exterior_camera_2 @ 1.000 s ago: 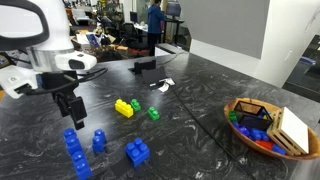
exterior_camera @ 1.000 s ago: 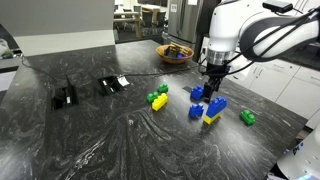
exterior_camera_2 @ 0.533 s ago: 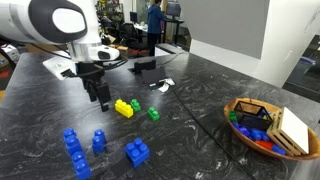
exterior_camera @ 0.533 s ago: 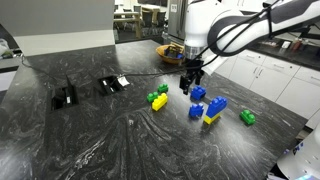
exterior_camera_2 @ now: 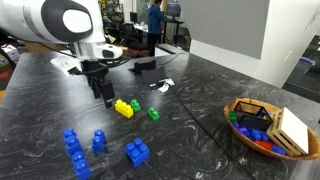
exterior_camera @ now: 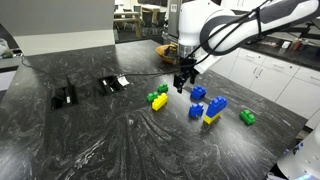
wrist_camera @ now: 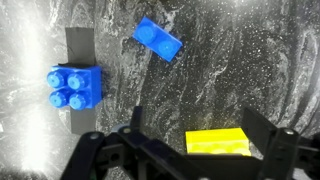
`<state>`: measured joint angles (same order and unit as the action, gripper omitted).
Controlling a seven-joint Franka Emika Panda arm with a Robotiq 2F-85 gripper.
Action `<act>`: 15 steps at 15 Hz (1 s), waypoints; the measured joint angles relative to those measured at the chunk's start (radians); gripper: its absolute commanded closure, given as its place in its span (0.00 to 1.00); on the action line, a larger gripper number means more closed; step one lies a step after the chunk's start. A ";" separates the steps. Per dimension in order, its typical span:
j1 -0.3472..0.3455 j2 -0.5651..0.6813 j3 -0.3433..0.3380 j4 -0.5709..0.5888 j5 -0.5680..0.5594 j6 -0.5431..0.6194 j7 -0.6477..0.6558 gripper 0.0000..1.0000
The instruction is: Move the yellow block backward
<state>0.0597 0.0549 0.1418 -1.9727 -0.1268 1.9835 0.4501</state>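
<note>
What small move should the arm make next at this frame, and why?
Probably lower onto the yellow block: the wrist view shows it between the open fingers, slightly off-centre, while in an exterior view the gripper hangs above the table, holding nothing.

Downward-pointing gripper [exterior_camera: 181,86], hovering, jaws spread wide, black fingers [wrist_camera: 264,140] well apart in wrist view, white arm [exterior_camera: 225,25] arching up and away above it.

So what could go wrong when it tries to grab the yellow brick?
A green brick sits right beside the yellow block, so the open gripper could bump it. In the wrist view the block lies nearer one finger, so it might get shoved instead of gripped.
</note>
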 measured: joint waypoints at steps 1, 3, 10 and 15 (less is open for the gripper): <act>0.000 0.000 0.000 0.000 0.000 0.000 0.000 0.00; 0.001 0.001 -0.001 0.000 0.001 0.001 0.000 0.00; 0.028 0.142 -0.017 0.140 0.016 0.009 0.272 0.00; 0.046 0.242 -0.051 0.240 0.107 0.011 0.495 0.00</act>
<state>0.1053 0.2966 0.0905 -1.7322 -0.0194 1.9943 0.9455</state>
